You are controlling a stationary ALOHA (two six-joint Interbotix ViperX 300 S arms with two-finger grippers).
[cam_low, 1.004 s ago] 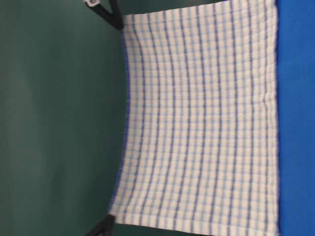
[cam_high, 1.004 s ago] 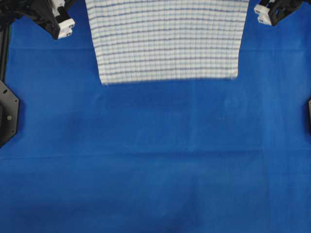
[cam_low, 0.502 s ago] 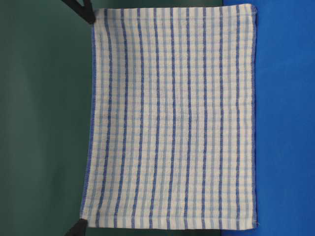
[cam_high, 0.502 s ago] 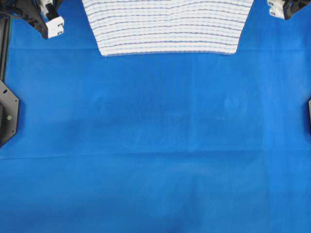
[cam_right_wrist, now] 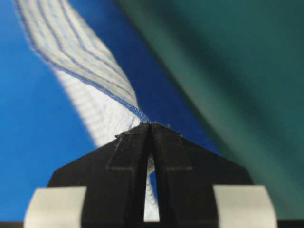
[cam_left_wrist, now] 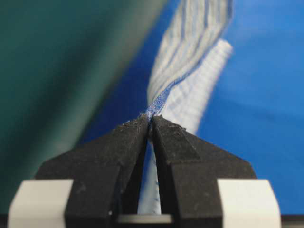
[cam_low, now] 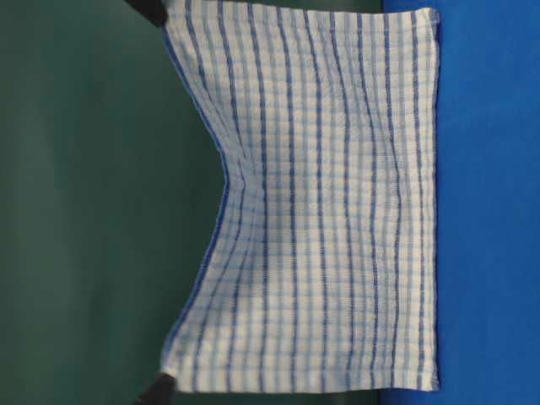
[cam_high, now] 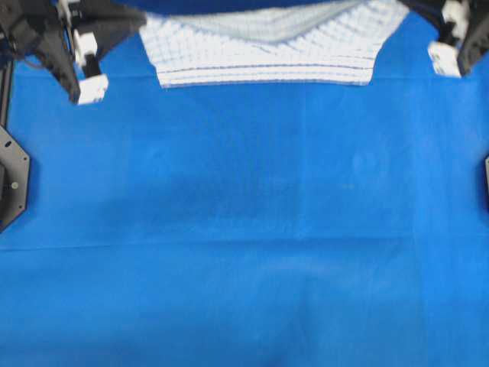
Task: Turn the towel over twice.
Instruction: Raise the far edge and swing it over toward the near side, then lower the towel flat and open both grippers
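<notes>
blue table cover (cam_high: pixel 244 229) spans the whole overhead view. towel (cam_high: pixel 263 46) hangs at 12 o'clock, far edge of the table, its lower hem touching the cover, top edge sagging in the middle. left gripper (cam_left_wrist: pixel 151 124) at 11 o'clock, clamped on the towel's top corner. right gripper (cam_right_wrist: pixel 150 127) at 1 o'clock, pinching the other top corner.

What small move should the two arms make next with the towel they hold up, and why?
Probably carry both held corners over and past the lower edge, then lower them. The left pincer and right pincer are each shut on a top corner of the towel, which hangs sagging in the middle, its lower edge resting on the blue table cover. That would lay it down with its other face up.
</notes>
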